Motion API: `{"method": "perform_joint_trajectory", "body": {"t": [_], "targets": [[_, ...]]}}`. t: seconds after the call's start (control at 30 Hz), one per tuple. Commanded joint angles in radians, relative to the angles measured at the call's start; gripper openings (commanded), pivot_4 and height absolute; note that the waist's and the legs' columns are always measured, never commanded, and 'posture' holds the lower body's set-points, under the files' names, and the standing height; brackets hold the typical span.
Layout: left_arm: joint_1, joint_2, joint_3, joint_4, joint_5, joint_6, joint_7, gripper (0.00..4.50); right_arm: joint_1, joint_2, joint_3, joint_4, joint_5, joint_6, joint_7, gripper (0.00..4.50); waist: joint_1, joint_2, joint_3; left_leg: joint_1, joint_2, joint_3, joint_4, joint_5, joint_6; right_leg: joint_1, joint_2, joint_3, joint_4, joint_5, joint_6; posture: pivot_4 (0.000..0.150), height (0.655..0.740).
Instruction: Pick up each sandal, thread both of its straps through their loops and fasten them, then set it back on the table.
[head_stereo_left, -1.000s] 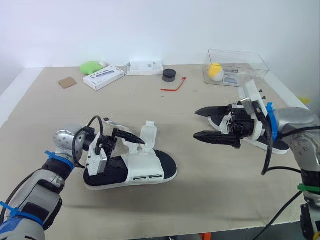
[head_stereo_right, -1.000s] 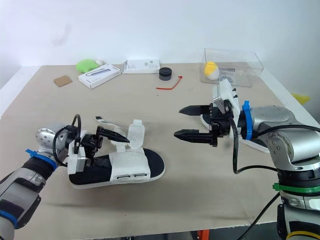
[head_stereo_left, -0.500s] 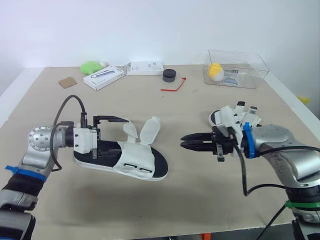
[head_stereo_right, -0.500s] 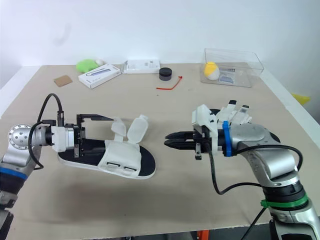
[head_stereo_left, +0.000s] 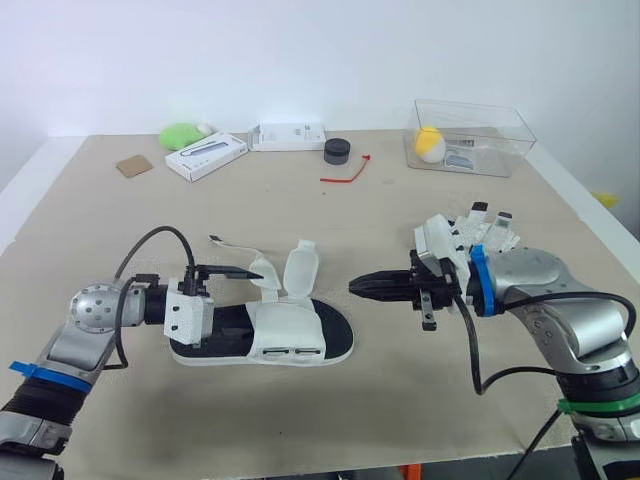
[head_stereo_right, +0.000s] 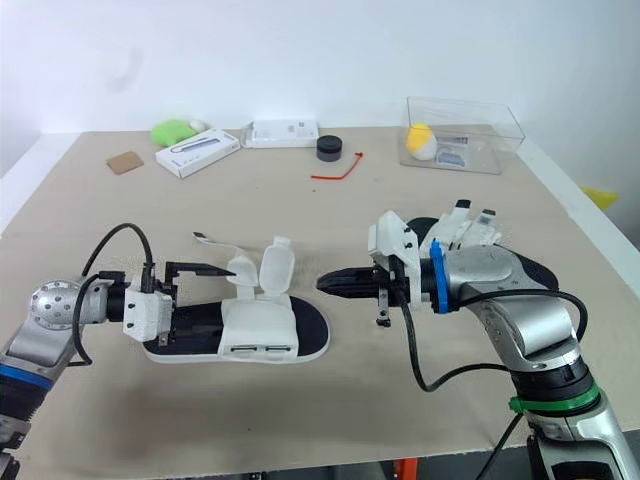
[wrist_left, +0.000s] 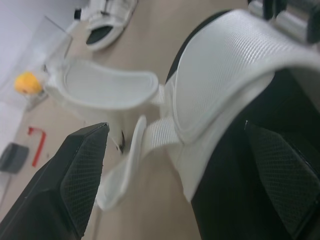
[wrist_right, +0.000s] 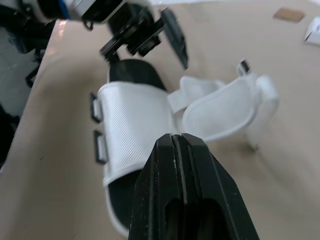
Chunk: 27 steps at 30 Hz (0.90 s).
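Threading looks unstarted: the sandal (head_stereo_left: 290, 330) lies near left, straps (head_stereo_left: 299, 270) loose and upright; the left gripper (head_stereo_left: 238, 298) straddles its heel, fingers spread; the right gripper (head_stereo_left: 362, 287), fingers pressed together, points at the straps and must open to pinch one.

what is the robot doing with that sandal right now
The robot is working on a white and black sandal that lies on the table. Its left tool is at the heel end with its fingers spread wide. The right tool, fingers shut together, hovers near the toe end and points at the straps. Both straps stand up open and are not yet threaded through their loops. A second sandal lies further back by the right arm.
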Motion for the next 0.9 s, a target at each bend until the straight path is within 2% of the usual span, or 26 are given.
{"method": "perform_joint_trajectory", "body": {"t": [0.03, 0.2, 0.37, 0.43, 0.53, 0.6, 0.73, 0.9], "targets": [[-0.014, 0.025, 0.050, -0.003, -0.049, 0.058, -0.017, 4.50, 0.015, 0.009, 0.008, -0.044, 0.000, -0.015, -0.006, 0.04, 0.000, 0.000, 0.000, 0.000, 0.000, 0.000, 0.000, 0.000, 0.000, 0.000, 0.000, 0.000, 0.000, 0.000, 0.000, 0.150, 0.7400], [0.007, 0.044, 0.083, -0.041, -0.106, 0.216, -0.028, 4.50, 0.064, 0.046, 0.078, -0.045, -0.062, -0.036, -0.047, 0.04, -0.001, 0.000, 0.000, 0.000, 0.002, 0.000, 0.000, 0.000, 0.000, 0.000, 0.003, 0.000, 0.000, 0.000, -0.001, 0.150, 0.7400], [0.024, 0.069, 0.139, -0.102, -0.212, 0.509, -0.016, 4.50, 0.108, 0.121, 0.141, -0.015, -0.120, -0.052, -0.112, 0.04, -0.001, 0.000, 0.000, 0.000, 0.003, 0.000, 0.000, 0.000, 0.000, -0.001, 0.005, 0.000, 0.000, 0.000, -0.002, 0.150, 0.7400], [0.026, 0.070, 0.175, -0.109, -0.269, 0.654, 0.014, 4.50, 0.120, 0.145, 0.173, 0.006, -0.155, -0.070, -0.131, 0.04, -0.001, 0.000, 0.000, 0.001, 0.003, 0.000, 0.000, 0.000, 0.000, -0.001, 0.005, 0.000, 0.000, 0.000, -0.002, 0.150, 0.7400], [0.007, 0.057, 0.239, -0.135, -0.450, 0.981, 0.090, 4.50, 0.118, 0.160, 0.210, 0.049, -0.220, -0.108, -0.147, 0.04, -0.001, -0.001, 0.000, 0.001, 0.003, 0.000, 0.000, 0.000, 0.000, -0.001, 0.006, 0.000, 0.001, 0.000, -0.002, 0.150, 0.7400], [-0.007, 0.050, 0.259, -0.143, -0.519, 1.131, 0.124, 4.50, 0.117, 0.167, 0.219, 0.068, -0.234, -0.114, -0.149, 0.04, -0.002, -0.001, 0.000, 0.001, 0.003, 0.000, 0.000, 0.000, 0.000, -0.001, 0.005, 0.000, 0.001, 0.000, -0.002, 0.150, 0.7400], [-0.094, -0.044, 0.316, -0.100, -0.667, 1.405, 0.278, 4.50, 0.119, 0.191, 0.233, 0.098, -0.250, -0.111, -0.154, 0.04, 0.001, -0.003, -0.001, 0.001, 0.002, -0.002, 0.000, 0.000, 0.000, 0.000, 0.006, 0.000, 0.001, 0.000, -0.002, 0.150, 0.7400], [-0.204, -0.156, 0.375, 0.009, -0.785, 1.667, 0.434, 4.50, 0.120, 0.217, 0.248, 0.103, -0.264, -0.106, -0.162, 0.04, -0.004, -0.005, -0.002, 0.002, 0.002, -0.002, 0.000, 0.000, -0.001, 0.001, 0.008, 0.001, 0.001, 0.000, -0.002, 0.150, 0.7400]]}}
